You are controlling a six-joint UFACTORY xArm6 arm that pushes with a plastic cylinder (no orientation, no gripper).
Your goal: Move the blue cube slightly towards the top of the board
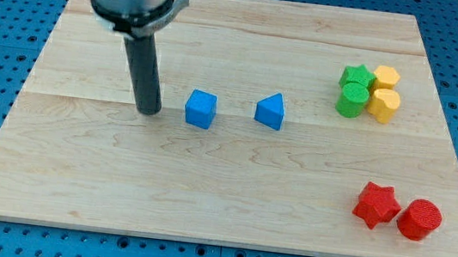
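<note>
The blue cube (201, 109) sits on the wooden board (120, 177) a little left of the middle. My tip (148, 111) touches the board just to the cube's left, with a small gap between them. The rod rises from there to the arm's grey head at the view's top left. A blue triangular block (271, 112) lies to the right of the cube.
At the right, near the top, a green star (358, 77), a green cylinder (352, 99), a yellow hexagon (386, 77) and a yellow block (385, 104) cluster together. At the bottom right lie a red star (376, 205) and a red cylinder (419, 219).
</note>
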